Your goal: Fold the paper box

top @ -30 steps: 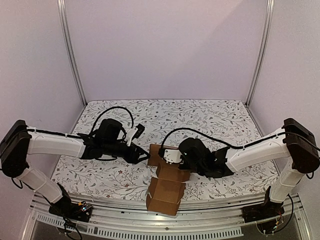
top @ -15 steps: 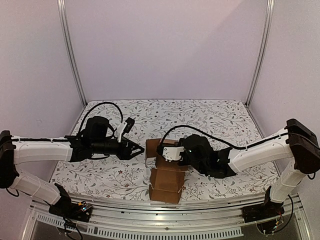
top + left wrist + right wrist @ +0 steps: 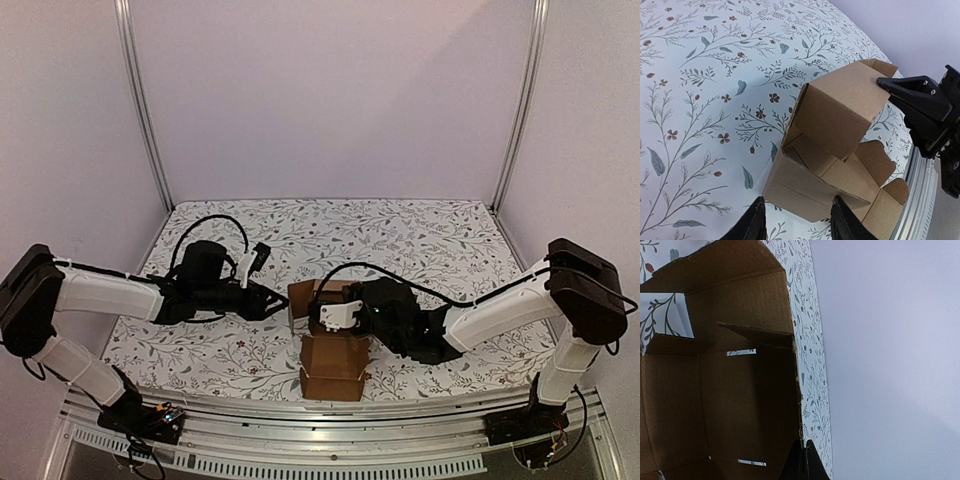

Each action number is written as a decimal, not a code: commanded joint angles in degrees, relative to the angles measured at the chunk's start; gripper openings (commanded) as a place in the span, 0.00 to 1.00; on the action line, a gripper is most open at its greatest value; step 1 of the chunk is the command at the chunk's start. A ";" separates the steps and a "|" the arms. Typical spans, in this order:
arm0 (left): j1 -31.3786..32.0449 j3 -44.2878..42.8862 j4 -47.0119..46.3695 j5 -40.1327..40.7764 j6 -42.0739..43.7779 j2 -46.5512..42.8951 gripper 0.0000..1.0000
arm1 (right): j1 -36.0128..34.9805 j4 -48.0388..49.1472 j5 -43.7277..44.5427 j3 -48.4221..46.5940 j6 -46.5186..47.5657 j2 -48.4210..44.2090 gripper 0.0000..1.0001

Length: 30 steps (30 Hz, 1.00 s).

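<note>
Brown matte cardboard paper box [image 3: 835,115], angular, scallop-edged flaps [image 3: 875,160], on floral-print cloth [image 3: 700,75].

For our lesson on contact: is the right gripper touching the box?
Touching. The right wrist view shows the right gripper shut on a wall edge of the box.

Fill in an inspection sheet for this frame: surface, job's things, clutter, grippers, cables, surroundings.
Surface: floral cloth covering the table.
Job's things: paper box, partly folded with flaps open, near the front edge.
Clutter: nothing seen.
Grippers: left gripper open and empty, beside the box; right gripper shut on the box's wall.
Cables: black cable looping over the left arm, another over the right.
Surroundings: plain walls, metal posts, front rail.
</note>
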<state>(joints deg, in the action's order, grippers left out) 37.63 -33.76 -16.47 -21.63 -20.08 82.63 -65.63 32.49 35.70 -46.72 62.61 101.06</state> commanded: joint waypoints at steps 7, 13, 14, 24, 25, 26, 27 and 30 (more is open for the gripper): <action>-0.89 -2.77 -2.07 -0.33 1.12 5.68 0.43 | -0.55 2.14 0.27 0.68 -0.16 0.15 0.00; -0.89 -4.65 -2.23 -1.84 1.52 7.67 0.42 | -0.52 2.01 0.39 0.58 -0.59 0.36 0.00; -0.89 -4.84 -2.39 -2.15 1.49 8.09 0.42 | -0.53 2.02 0.37 0.58 -0.71 0.37 0.00; -0.26 -5.27 -2.63 -5.17 1.31 9.01 0.40 | -0.55 1.98 0.98 0.34 -1.42 1.09 0.00; -0.05 -5.19 -2.56 -5.18 1.34 9.04 0.40 | -0.60 1.95 1.08 0.24 -1.44 1.23 0.00; 0.29 -5.22 -2.48 -4.96 1.40 9.12 0.40 | -0.73 1.93 1.17 0.16 -1.44 1.46 0.00; 0.60 -5.26 -2.43 -4.79 1.38 9.19 0.40 | -0.80 1.96 1.33 -0.01 -1.24 1.63 0.00; 1.80 -5.44 -2.25 -4.13 1.34 9.47 0.40 | -1.14 2.10 1.82 -0.13 -0.88 2.51 0.00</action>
<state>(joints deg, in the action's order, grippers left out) 38.09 -38.15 -18.17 -25.63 -19.51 91.07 -65.69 33.54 36.36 -46.63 62.35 101.82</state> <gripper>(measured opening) 0.399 0.006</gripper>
